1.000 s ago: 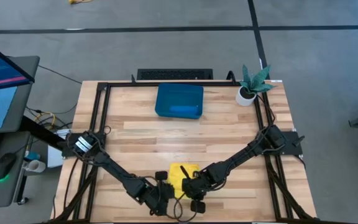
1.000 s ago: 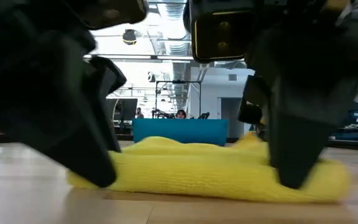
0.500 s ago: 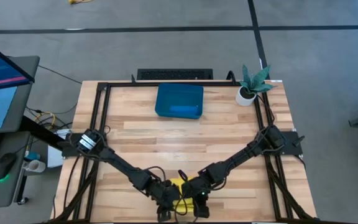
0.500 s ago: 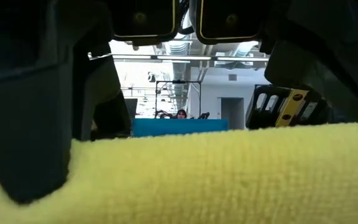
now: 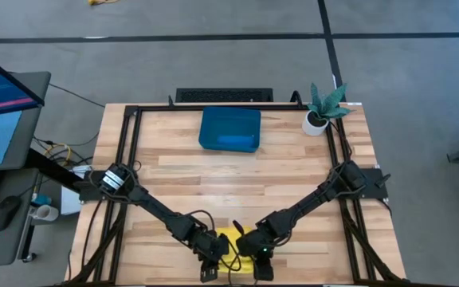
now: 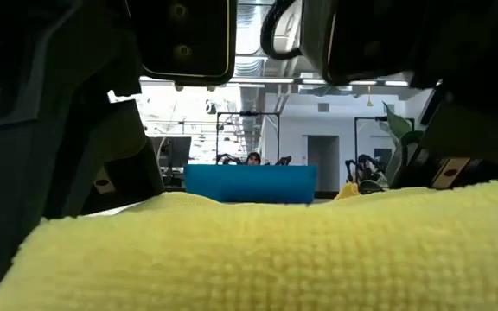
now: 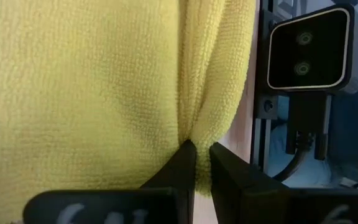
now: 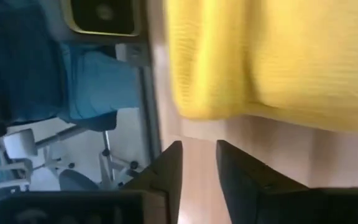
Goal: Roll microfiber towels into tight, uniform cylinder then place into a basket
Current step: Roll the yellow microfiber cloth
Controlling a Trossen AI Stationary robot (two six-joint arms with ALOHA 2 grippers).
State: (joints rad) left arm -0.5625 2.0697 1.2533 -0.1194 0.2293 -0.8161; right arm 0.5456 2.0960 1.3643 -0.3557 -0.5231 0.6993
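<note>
The yellow towel (image 5: pixel 239 237) lies bunched on the wood at the table's near edge, between my two grippers, and fills the bottom of the low view (image 6: pixel 275 259). My left gripper (image 7: pixel 199 149) is at the towel's left end and is shut on a fold of it. My right gripper (image 8: pixel 197 155) stands open just off the towel's right end (image 8: pixel 272 56), with only bare wood between its fingers. The teal basket (image 5: pixel 229 127) sits at the far middle of the table, with a blue towel (image 5: pixel 234 142) lying inside it. My left gripper pinches a puckered fold of the yellow towel (image 7: pixel 194 134) between its two fingertips, close to the towel's edge. The fingers slant down onto it. The cloth gathers into creases at the tips, and the rest lies spread on the table.
A small white pot with a green plant (image 5: pixel 322 112) stands at the far right corner. Black frame rails run along the table's sides. The low camera's housing (image 7: pixel 303 50) stands right by the towel at the near edge. Bare wood lies between the towel and the basket.
The yellow towel has come toward the table's near edge and now looms right in front of the low camera. My left gripper has moved toward the near edge and turned onto the towel's left end. My right gripper has tipped and now stands off the cloth.
</note>
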